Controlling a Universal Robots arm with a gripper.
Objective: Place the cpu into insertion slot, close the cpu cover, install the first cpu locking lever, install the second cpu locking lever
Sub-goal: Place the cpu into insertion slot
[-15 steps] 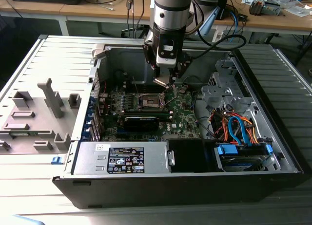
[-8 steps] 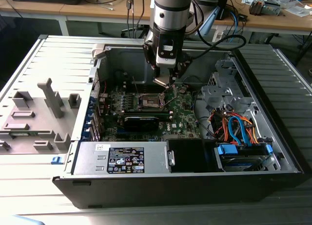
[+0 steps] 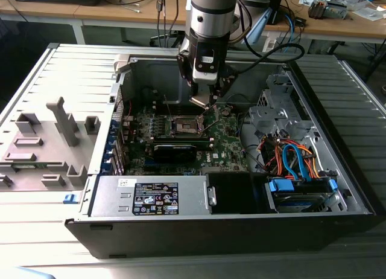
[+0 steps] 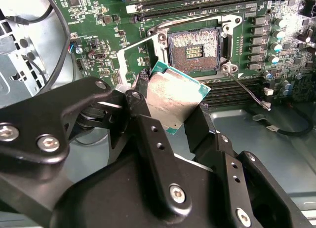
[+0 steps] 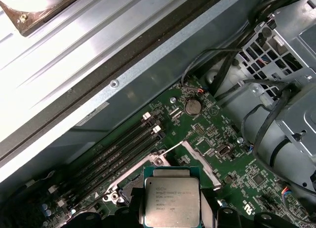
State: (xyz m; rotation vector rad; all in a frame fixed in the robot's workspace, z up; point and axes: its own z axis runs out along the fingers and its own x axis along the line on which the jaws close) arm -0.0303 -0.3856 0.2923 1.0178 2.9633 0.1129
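Closest in, the gripper (image 4: 170, 109) has its two black fingers (image 4: 197, 127) drawn in on the cpu (image 4: 175, 97). It pinches the chip by opposite edges, silver top up, with the green rim showing at the free corners. The chip is off the board, carried in the air, and in the second wrist view it sits tipped with one corner aimed at the insertion slot (image 4: 194, 49). That is the relation that counts: the slot lies just beyond that leading corner, ahead of the fingertips and lower, its dark centre bare with nothing seated in it. In that view the chip's edges run diagonally against the slot's square rim, so the two look out of line. Around the slot the cpu cover (image 5: 200, 161) stands swung open, and a thin locking lever (image 4: 247, 90) lies released off one corner. In the exterior view the arm hangs over the green circuit board (image 3: 232, 143), with the slot below the fingertips and toward the exterior view's left. Farther back run the long memory slots (image 5: 126, 144), then the grey wall of the computer case (image 3: 157, 80).
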